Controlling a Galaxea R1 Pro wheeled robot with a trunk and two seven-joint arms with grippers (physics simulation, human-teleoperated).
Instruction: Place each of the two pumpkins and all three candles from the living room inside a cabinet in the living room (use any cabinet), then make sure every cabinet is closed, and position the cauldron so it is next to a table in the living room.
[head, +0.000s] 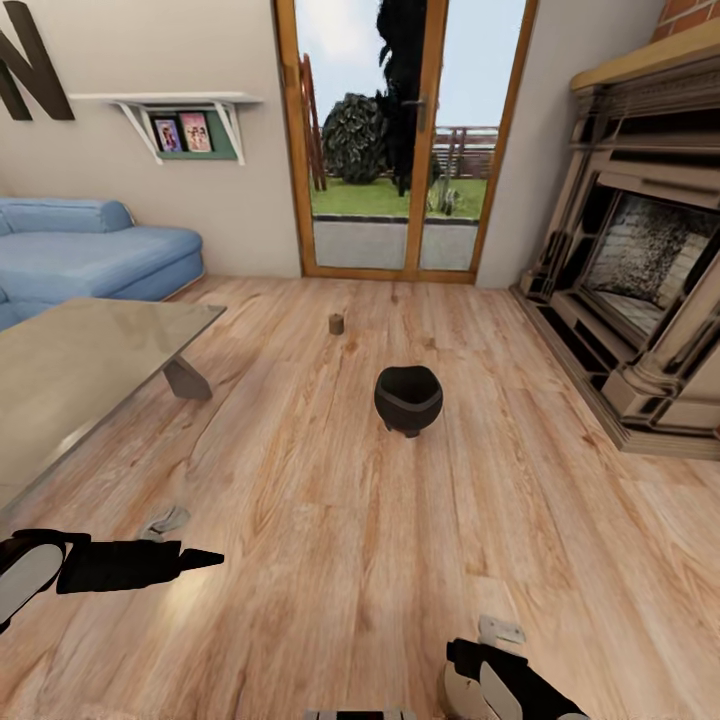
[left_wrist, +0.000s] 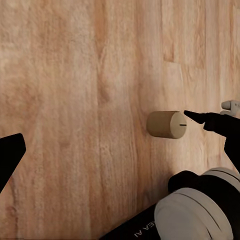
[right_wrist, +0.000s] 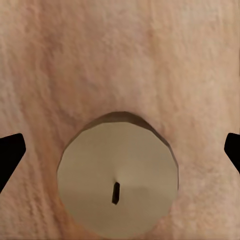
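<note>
One candle (right_wrist: 118, 181) sits between open right fingers (right_wrist: 11, 152).

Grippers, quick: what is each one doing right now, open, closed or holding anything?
Left gripper: open, holding nothing.
Right gripper: open, empty, directly over a candle on the floor.

Bright, even daylight comes through the tall wood-framed glass door (head: 390, 140). The round black cauldron (head: 408, 398), well in front of that door, casts only a faint shadow on the pale wood-plank floor (head: 330, 520). Renders look soft, wrist views blurrier; straight lines stay straight at the head view's edges.
</note>
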